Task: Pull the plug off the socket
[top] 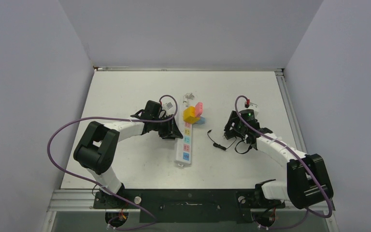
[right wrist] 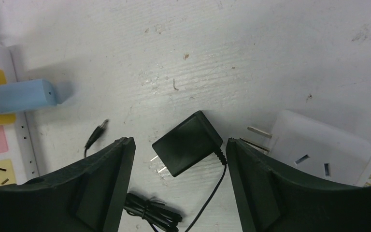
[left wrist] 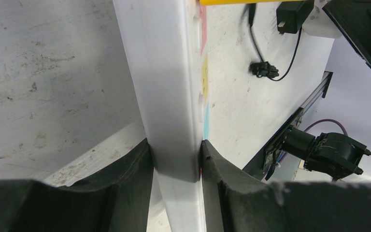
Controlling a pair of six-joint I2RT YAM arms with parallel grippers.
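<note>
The left fingers are clamping the socket across its width, mid-surface. The right fingers are hanging spread over the black plug, which is lying loose on the right side of the table.

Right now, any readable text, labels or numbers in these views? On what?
No text reads cleanly.
the white adapter: orange print at the frame edge, rotated and cut off; unreadable.
the socket: outlet-face marks too small to read.
the black charger: no print visible.
</note>
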